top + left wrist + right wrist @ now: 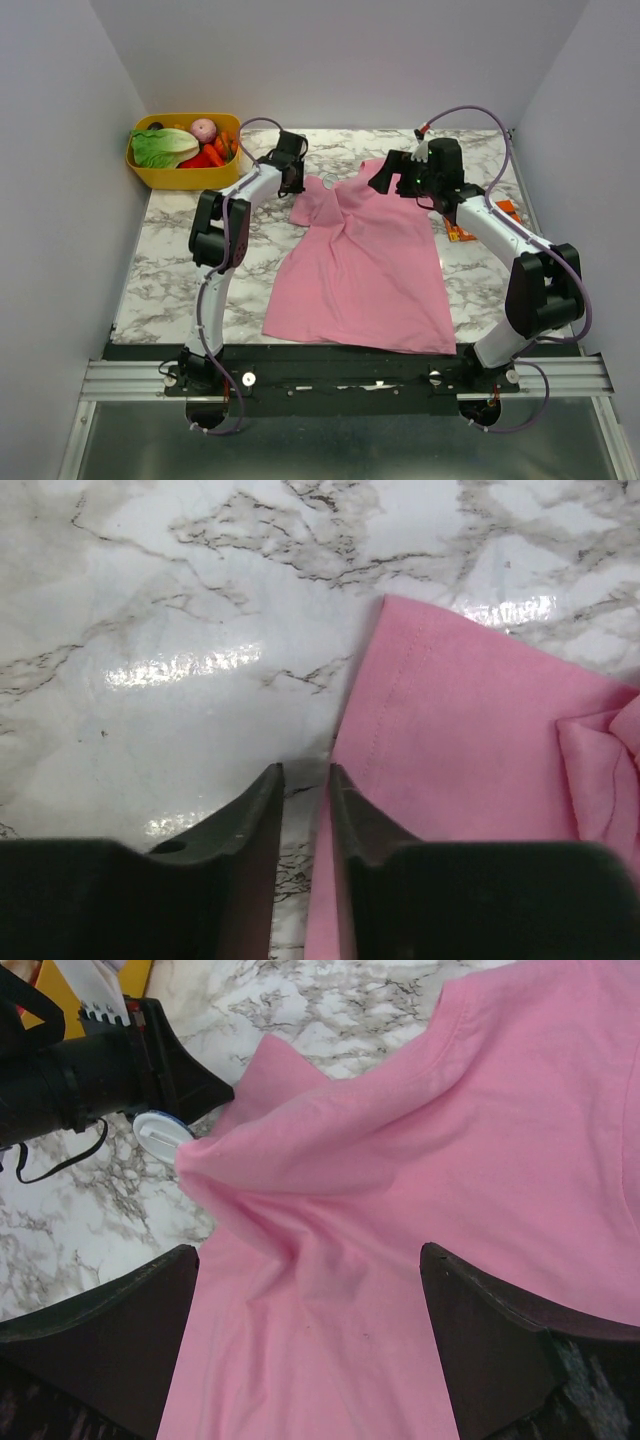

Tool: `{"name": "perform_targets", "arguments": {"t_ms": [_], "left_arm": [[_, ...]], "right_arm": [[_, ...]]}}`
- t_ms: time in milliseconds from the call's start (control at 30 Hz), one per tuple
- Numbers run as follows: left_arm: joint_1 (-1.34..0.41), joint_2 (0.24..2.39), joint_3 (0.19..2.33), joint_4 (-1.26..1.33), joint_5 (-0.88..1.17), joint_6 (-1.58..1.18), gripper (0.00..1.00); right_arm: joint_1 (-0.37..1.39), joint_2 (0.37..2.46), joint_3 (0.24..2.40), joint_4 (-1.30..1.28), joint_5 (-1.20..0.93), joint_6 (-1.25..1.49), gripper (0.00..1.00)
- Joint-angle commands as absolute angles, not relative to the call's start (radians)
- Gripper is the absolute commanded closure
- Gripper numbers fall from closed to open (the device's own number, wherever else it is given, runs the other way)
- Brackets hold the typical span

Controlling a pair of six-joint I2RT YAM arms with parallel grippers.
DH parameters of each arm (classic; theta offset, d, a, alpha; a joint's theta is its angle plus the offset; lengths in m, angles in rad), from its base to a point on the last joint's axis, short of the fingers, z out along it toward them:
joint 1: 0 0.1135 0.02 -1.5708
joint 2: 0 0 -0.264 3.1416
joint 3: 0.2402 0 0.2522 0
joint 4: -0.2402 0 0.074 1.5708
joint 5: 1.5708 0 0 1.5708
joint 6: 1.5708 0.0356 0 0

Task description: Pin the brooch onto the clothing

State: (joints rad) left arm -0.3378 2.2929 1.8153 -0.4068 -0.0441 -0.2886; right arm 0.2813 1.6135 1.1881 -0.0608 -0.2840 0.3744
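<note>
left gripper [306,775]: fingers [255,815] nearly together, only a narrow slit between the tips. The tips sit right at the T-shirt [365,270] sleeve hem. The hem edge runs down the slit along the right-hand finger, with pink cloth out to that side and bare marble table [150,630] on the other side and ahead. Can't tell if the hem is pinched or just lying under the tips.

right gripper [307,1252]: jaws spread wide, holding nothing, positioned over the T-shirt. Between and below its fingers is pink cloth with a raised fold running off toward the sleeve. The collar edge is ahead and to its left. The left gripper is ahead and to its left, tip at the sleeve edge. A small white round disc [160,1132] sits just beside that tip at the cloth's edge.

The brooch is likely that white disc.

T-shirt overall: spread on the table, neck end between the two grippers and rumpled there. The body lies flatter from the grippers back toward the arm bases.

yellow basket [180,181] of vegetables: beyond and outboard of the left gripper, well apart from it. orange bits [505,210]: on the table outboard of the right gripper, too small to identify.
</note>
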Motion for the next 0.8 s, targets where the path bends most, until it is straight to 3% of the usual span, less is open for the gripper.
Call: {"name": "perform_targets", "arguments": {"t_ms": [0,233,333,367,467,767], "left_arm": [[-0.351,2.374,1.862,-0.457,-0.104,-0.267,0.79],[-0.350,2.369,1.873,-0.446,-0.089,-0.265,0.80],[-0.345,2.324,1.842,-0.419,-0.086,-0.275,0.64],[-0.341,2.310,1.832,-0.410,-0.089,-0.278,0.55],[-0.327,2.257,1.790,-0.373,-0.098,-0.298,0.46],[-0.316,2.180,1.703,-0.293,-0.020,-0.334,0.44]], "right_arm": [[0.281,1.600,1.210,-0.106,-0.239,0.354,0.00],[0.278,1.609,1.216,-0.117,-0.233,0.351,0.00],[0.278,1.608,1.220,-0.120,-0.238,0.350,0.00],[0.278,1.606,1.220,-0.120,-0.239,0.350,0.00],[0.278,1.605,1.220,-0.120,-0.244,0.347,0.00],[0.275,1.608,1.221,-0.123,-0.249,0.342,0.00]]}}
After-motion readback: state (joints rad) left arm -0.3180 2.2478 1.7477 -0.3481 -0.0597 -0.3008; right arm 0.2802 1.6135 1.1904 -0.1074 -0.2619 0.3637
